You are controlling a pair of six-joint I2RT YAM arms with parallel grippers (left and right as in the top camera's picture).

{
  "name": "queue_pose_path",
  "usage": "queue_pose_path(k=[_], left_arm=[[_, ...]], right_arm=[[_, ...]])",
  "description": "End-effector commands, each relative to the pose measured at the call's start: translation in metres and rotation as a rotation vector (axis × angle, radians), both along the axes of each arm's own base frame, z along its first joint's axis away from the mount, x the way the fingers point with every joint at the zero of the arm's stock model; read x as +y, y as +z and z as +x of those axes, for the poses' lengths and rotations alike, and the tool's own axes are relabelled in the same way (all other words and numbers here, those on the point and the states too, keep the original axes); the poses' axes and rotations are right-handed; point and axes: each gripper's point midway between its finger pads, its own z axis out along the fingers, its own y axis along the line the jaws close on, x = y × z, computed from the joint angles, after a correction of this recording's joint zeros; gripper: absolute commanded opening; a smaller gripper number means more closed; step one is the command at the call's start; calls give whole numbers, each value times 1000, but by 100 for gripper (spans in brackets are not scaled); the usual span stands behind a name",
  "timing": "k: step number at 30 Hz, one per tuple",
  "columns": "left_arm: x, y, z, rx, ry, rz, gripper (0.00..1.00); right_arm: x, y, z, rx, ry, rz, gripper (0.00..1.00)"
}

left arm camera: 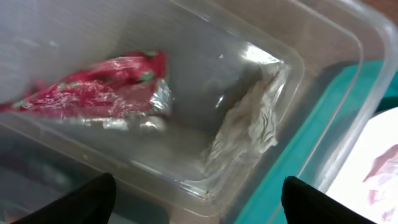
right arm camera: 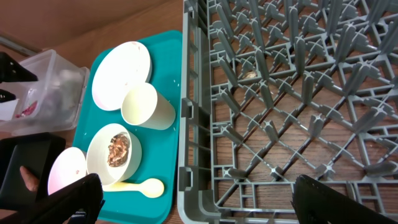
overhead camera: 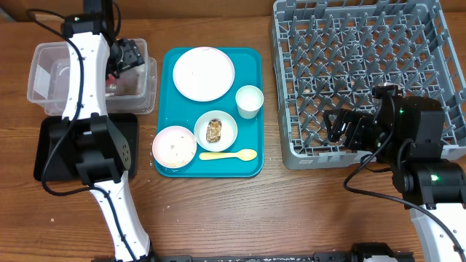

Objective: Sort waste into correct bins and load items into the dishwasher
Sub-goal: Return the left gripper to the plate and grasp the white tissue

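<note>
1. Nearest the robot, the right claw (overhead camera: 336, 125) hangs over the near-left corner of the dish rack (overhead camera: 349, 44). Its fingers are apart and hold nothing.
2. On the teal tray (overhead camera: 171, 94), the spoon (overhead camera: 228, 155) lies at the near edge. Beside it are the pink bowl (overhead camera: 162, 137), flecked with rice grains (overhead camera: 177, 148), and the small white bowl (overhead camera: 228, 122) holding the brown food chunk (overhead camera: 214, 130).
3. Beyond them stand the cup (overhead camera: 249, 100) and the plate (overhead camera: 204, 73), neither racked yet.
4. Farthest away, the left claw (overhead camera: 129, 54) hovers over the clear tub (overhead camera: 44, 80), spread and empty. The red wrapper (left arm camera: 93, 87) and the napkin (left arm camera: 252, 127) lie inside.
5. Waste sorting seems the step in hand. The next move likely calls for lifting clear of the tub wall, then taking the food scraps to the black tray (overhead camera: 51, 156).
</note>
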Motion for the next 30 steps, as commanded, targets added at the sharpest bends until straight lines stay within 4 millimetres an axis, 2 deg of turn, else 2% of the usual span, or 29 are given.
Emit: queue_pose_path(k=[1, 4, 6, 10, 13, 16, 19, 22, 24, 28, 30], left_arm=[[-2, 36, 9, -92, -17, -2, 87], [-11, 63, 16, -166, -61, -27, 85], [-25, 83, 22, -226, -118, -64, 85], [-69, 117, 34, -328, -294, -111, 84], [-110, 121, 42, -360, -461, -81, 87], [-152, 105, 49, -353, -651, -19, 87], [-176, 73, 58, -306, -694, 44, 87], [-200, 31, 63, -245, -733, 41, 86], [-208, 4, 66, -208, -746, 39, 86], [-212, -42, 70, -147, -752, 36, 86], [-212, -56, 71, -130, -752, 32, 85]], right_arm=[[0, 13, 3, -34, 1, 4, 100], [0, 13, 3, -35, 1, 4, 100], [0, 13, 3, -35, 1, 4, 100], [0, 13, 4, -36, 1, 4, 100], [0, 14, 4, -37, 1, 4, 100], [0, 13, 5, -34, 1, 4, 100], [0, 10, 6, -24, 1, 4, 100], [0, 5, 8, -8, 1, 4, 100], [0, 3, 9, 1, 1, 4, 100], [0, 1, 8, 9, 1, 4, 100], [0, 2, 8, 8, 1, 4, 100]])
